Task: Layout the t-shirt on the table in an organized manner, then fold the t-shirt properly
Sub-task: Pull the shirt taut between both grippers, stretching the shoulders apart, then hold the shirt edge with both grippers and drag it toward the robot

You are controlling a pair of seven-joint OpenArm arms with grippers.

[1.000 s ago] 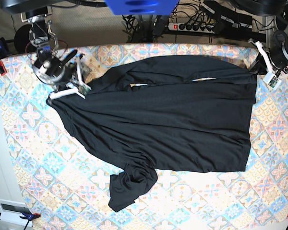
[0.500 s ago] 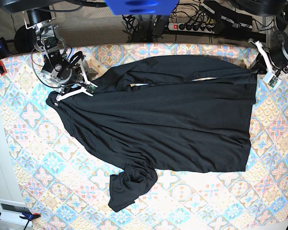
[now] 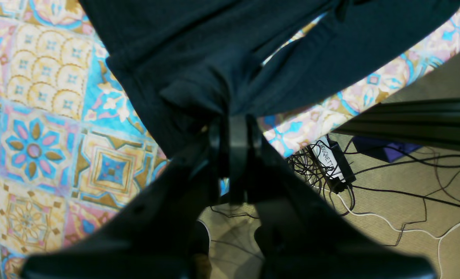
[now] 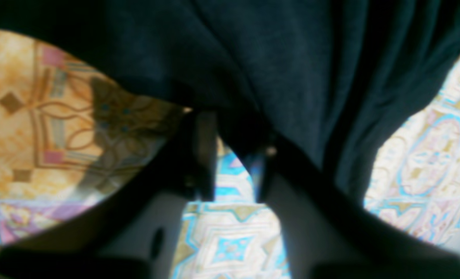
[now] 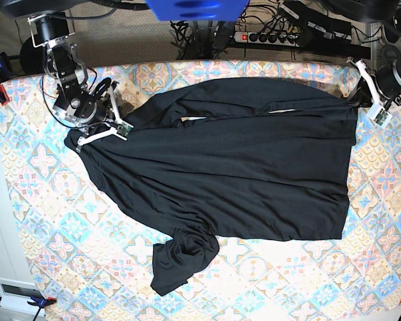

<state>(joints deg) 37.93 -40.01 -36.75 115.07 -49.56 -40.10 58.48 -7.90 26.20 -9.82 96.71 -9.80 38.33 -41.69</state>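
The black t-shirt is lying spread across most of the desk, its body fairly flat, one long sleeve crumpled in a heap toward the near edge and the other doubled back along the far edge. This looks like the laying-out step; no fold has been started yet.

The left hand is sitting at the corner of the cloth nearest the desk's far edge, its jaws pressed together with a bunch of black fabric gathered between them, so it is holding that corner pinched tight. The right hand is working at the opposite end of the garment. Its jaws are standing partly apart, with the shirt's edge draped over and around them. Some fabric seems to be sitting in the gap, but I cannot tell whether they are actually gripping it.

To my eye, the next move calls for the right hand to get a firm pinch on that edge, then for both hands to draw apart to take the slack out. After that, the bunched sleeve near the front will need pulling straight.
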